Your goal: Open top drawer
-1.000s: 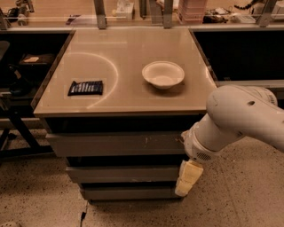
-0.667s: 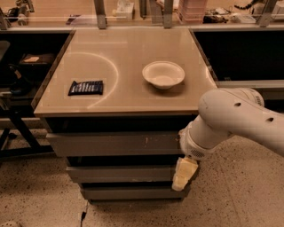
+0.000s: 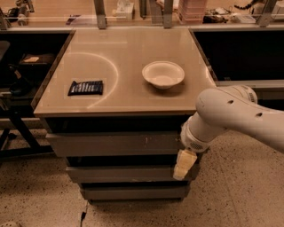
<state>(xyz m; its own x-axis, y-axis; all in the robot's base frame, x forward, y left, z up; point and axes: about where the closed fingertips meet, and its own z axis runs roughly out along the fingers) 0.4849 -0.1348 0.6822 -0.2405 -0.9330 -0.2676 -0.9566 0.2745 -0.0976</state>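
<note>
The top drawer (image 3: pixel 115 144) is the wide grey handleless panel just under the tan cabinet top, with small white scuff marks right of centre. Its front looks flush and closed. Two narrower-looking grey drawers sit below it, the middle drawer (image 3: pixel 120 174) and the bottom drawer (image 3: pixel 133 192). My white arm reaches in from the right. The gripper (image 3: pixel 183 165) hangs down in front of the right end of the drawers, its cream tip level with the middle drawer.
On the cabinet top (image 3: pixel 128 88) stand a white bowl (image 3: pixel 163 74) and a dark snack packet (image 3: pixel 86 87). A dark shelf unit (image 3: pixel 17 88) is at the left. A counter with clutter (image 3: pixel 191 11) runs behind. Speckled floor (image 3: pixel 239 195) lies at the right.
My arm and gripper have shifted slightly left and closer to the drawer fronts. The drawers, bowl and packet have not moved.
</note>
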